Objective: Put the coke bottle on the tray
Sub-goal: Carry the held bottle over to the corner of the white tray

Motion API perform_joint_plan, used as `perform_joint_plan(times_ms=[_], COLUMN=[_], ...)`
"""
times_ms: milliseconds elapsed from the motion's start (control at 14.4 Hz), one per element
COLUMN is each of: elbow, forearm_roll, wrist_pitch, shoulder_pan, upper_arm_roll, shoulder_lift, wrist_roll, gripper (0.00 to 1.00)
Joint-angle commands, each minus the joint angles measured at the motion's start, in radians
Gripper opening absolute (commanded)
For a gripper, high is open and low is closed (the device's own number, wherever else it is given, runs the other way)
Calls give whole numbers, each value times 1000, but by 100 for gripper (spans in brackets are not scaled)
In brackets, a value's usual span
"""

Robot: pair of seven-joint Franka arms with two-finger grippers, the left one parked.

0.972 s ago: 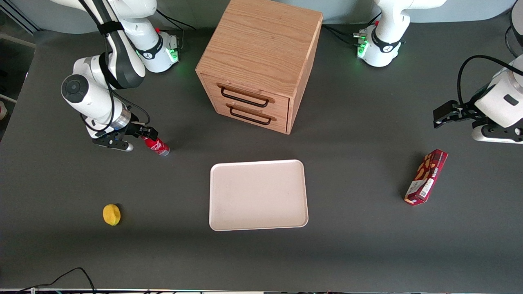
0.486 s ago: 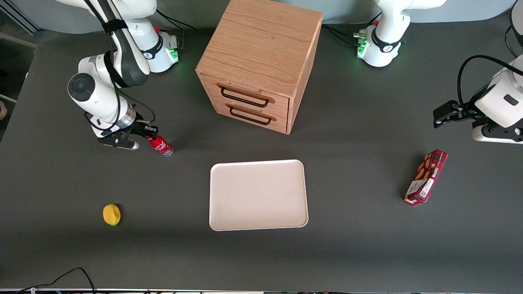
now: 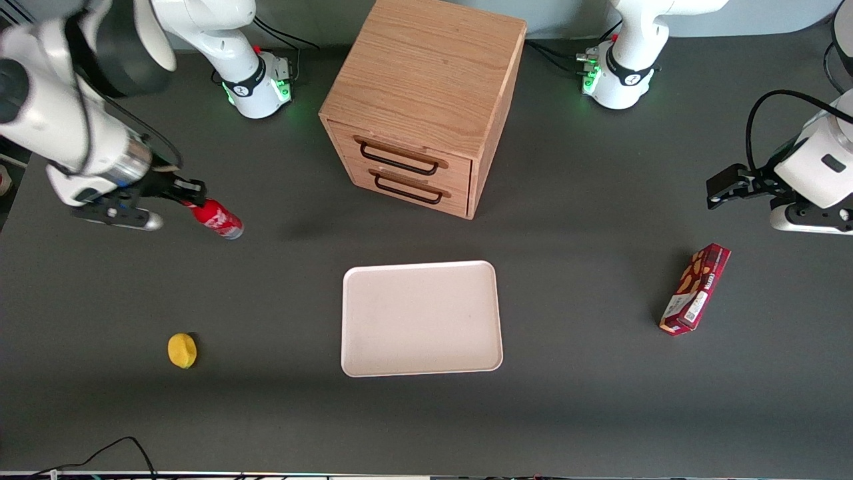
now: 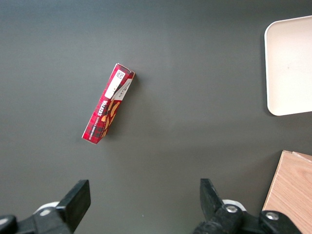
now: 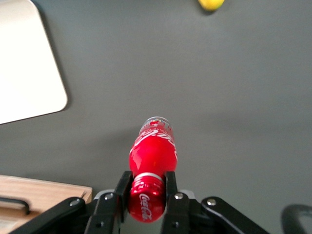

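My right gripper (image 3: 187, 197) is shut on the red cap end of the coke bottle (image 3: 218, 220) and holds it high above the table, toward the working arm's end. The bottle hangs tilted, silvery base down and toward the tray. In the right wrist view the fingers (image 5: 170, 184) clamp the bottle's neck (image 5: 146, 187), and its red body (image 5: 153, 152) points down at bare table. The off-white tray (image 3: 421, 319) lies flat in front of the drawer cabinet, nearer the front camera; its corner shows in the right wrist view (image 5: 29, 73).
A wooden two-drawer cabinet (image 3: 422, 100) stands at mid-table, farther from the front camera than the tray. A lemon (image 3: 182, 351) lies on the table below the gripper's area, nearer the front camera. A dark-red snack box (image 3: 695, 289) lies toward the parked arm's end.
The gripper has risen with the bottle in it and swung away from the tray, toward the working arm's end of the table. The tray, lemon and box have not moved.
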Motion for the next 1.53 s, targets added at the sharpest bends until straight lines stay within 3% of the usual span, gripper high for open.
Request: perform_joint_plan(times_ms=[0, 208, 486, 694, 903, 1042, 1181, 1458], elbow=[409, 723, 926, 928, 926, 926, 926, 910], forearm_roll=[-16, -64, -83, -143, -163, -236, -278, -292], wrist_pitch=[-240, -372, -258, -8, 205, 302, 339, 342], shoulder_pan=[6, 43, 66, 139, 183, 207, 210, 210], upper_arm_roll=[12, 60, 231, 242, 231, 231, 231, 231], shoulder_lift=[214, 420, 683, 812, 905, 964, 1011, 1028], wrist_roll=[-6, 85, 461, 674, 790, 850, 864, 871], gripper=[0, 0, 0, 0, 0, 0, 0, 0])
